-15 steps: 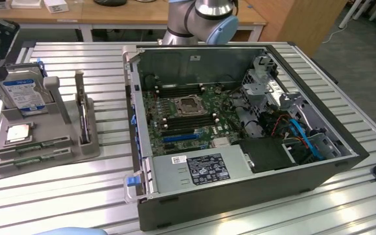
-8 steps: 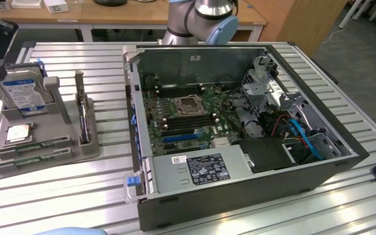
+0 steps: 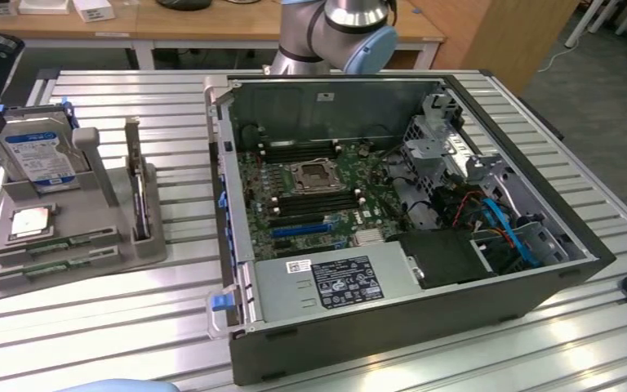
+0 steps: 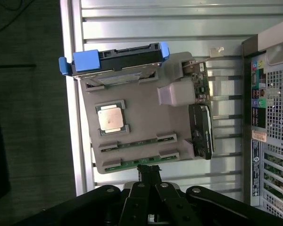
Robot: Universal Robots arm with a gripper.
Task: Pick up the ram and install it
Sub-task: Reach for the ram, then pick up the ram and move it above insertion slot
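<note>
Your biggest item is the slatted aluminium table [image 3: 128,327]. On it stands the open black computer case [image 3: 401,327], its green motherboard [image 3: 325,204] facing up. Behind the case rises the silver and blue robot arm [image 3: 335,33].

At the exterior view's left, just beside the case, you have the grey moulded plastic holder [image 3: 128,245]. The silver hard drive with a blue-and-white label [image 3: 39,155] stands upright at the holder's far end. A dark expansion card [image 3: 137,196] stands on edge along the side nearest the case.

The ram is here as two sticks, both seated in the holder and well apart from the motherboard. The first long, thin green ram stick [image 3: 74,263] lies in the slot along the holder's front edge. The second green ram stick [image 3: 74,242] lies parallel, in the slot just behind it. Behind them the small square silver CPU chip [image 3: 30,222] lies flat in its recess.

In the wrist view, your black gripper [image 4: 148,168] is closed with nothing in it. It hangs by the holder's front edge, nearest the first ram stick [image 4: 132,162]; it is well above the stick, not touching it.
</note>
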